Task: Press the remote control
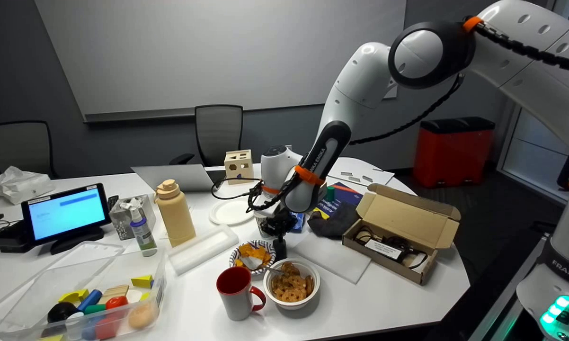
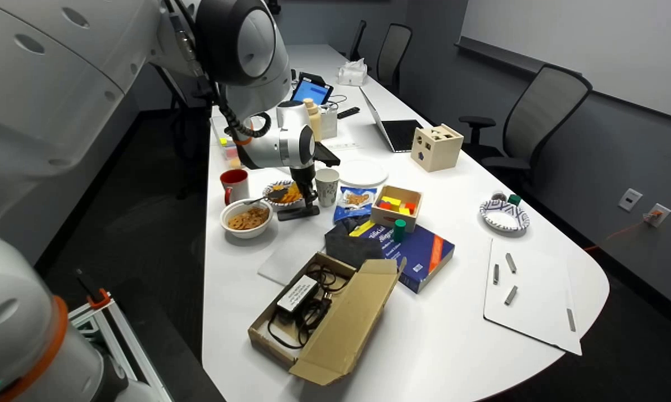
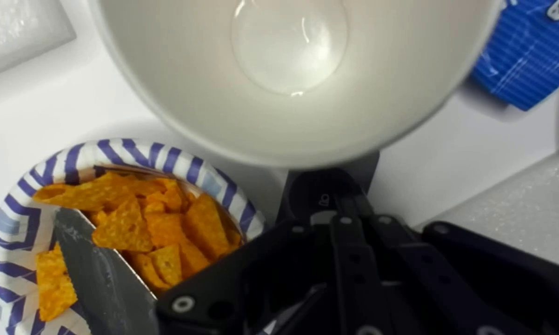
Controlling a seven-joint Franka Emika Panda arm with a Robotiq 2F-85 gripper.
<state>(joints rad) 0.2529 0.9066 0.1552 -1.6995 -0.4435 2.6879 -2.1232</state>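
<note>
The remote control is a black slab (image 2: pixel 292 214) flat on the table under my gripper. In the wrist view its face (image 3: pixel 307 195) shows a round pad and a small light icon. Its far end is hidden under the cup's rim. My gripper (image 3: pixel 354 202) is shut and empty, pointing down over the remote's round pad. It also shows in an exterior view (image 2: pixel 308 198), upright at the remote's end. I cannot tell whether the fingertips touch it. In an exterior view the gripper (image 1: pixel 280 246) stands behind the bowls, which leave most of the remote in view.
A paper cup (image 3: pixel 289 130) stands right beside the gripper. A patterned chip bowl (image 3: pixel 19 232) with a spoon (image 3: pixel 103 272) lies close by. A white bowl (image 2: pixel 246 230), a red-rimmed mug (image 2: pixel 235 187), a blue snack bag (image 2: pixel 346 212) and an open cardboard box (image 2: pixel 341 335) surround it.
</note>
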